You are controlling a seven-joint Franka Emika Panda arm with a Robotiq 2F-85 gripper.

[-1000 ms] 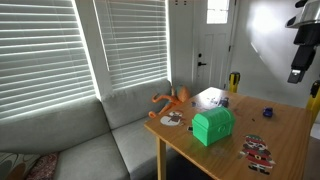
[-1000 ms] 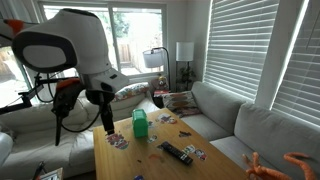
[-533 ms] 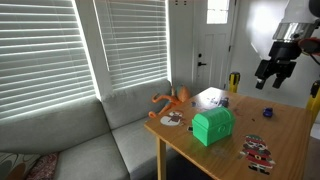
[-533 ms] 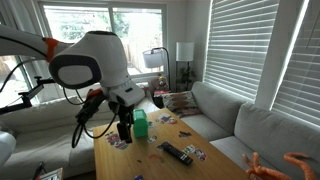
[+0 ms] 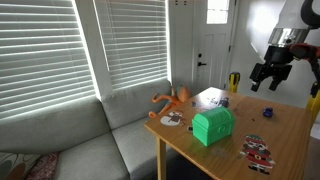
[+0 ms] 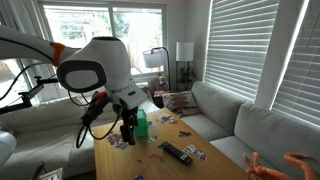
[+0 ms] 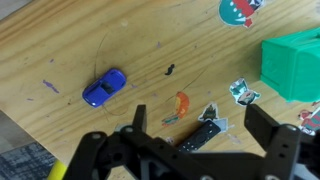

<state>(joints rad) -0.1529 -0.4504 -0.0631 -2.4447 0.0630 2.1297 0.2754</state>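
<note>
The gripper (image 7: pixel 197 115) hangs above the wooden table (image 7: pixel 60 50), jaws spread wide and empty. Nothing is grasped yet: what looks like a black remote control (image 7: pixel 200 136) lies flat beneath it, untouched, just beside a small orange piece (image 7: pixel 181 102). A blue toy car (image 7: pixel 104 87) sits further left.

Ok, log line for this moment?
gripper: open, holding nothing | over: wooden table | nearest below: orange piece, black remote | nearby: blue toy car, green box
</note>
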